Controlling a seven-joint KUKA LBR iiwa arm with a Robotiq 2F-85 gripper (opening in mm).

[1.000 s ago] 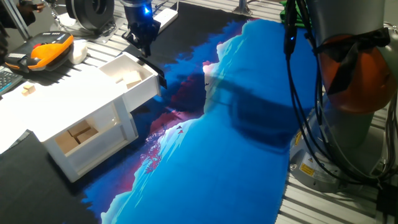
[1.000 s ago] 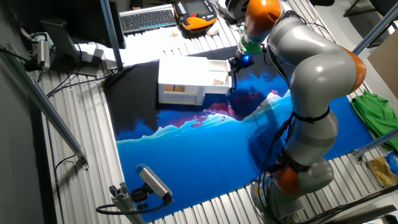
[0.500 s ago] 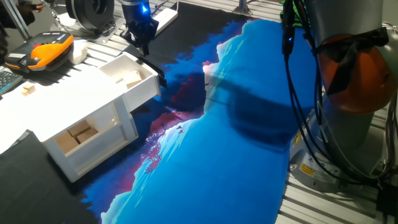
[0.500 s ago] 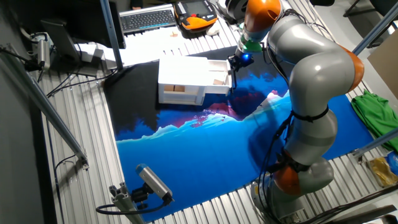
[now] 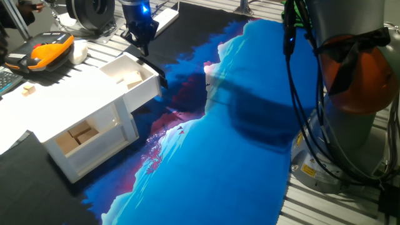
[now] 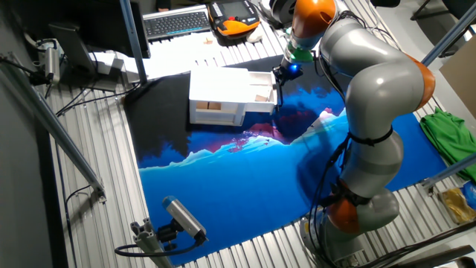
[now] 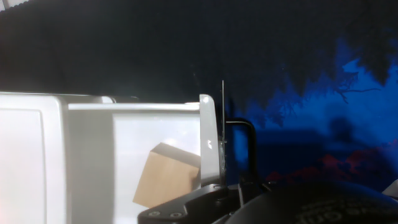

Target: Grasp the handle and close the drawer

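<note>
The white drawer (image 5: 128, 78) stands pulled out of the white cabinet (image 5: 75, 119), with pale wooden blocks (image 7: 165, 174) inside. The slim black handle (image 5: 155, 70) runs along its front panel. My gripper (image 5: 145, 45) hangs just above the far end of the drawer front, close over the handle and apart from it. In the hand view the handle (image 7: 252, 149) shows as a black loop right of the front panel's edge (image 7: 208, 143). In the other fixed view the gripper (image 6: 282, 74) sits above the drawer (image 6: 260, 89). The fingertips are closed together.
A blue and black cloth (image 5: 237, 125) covers the table. The cabinet has a lower open compartment with a wooden block (image 5: 80, 134). An orange and black pendant (image 5: 47, 53) lies behind the cabinet. The arm's base and cables (image 5: 350, 94) stand at the right.
My gripper has stayed in place over the drawer front. The drawer has not moved.
</note>
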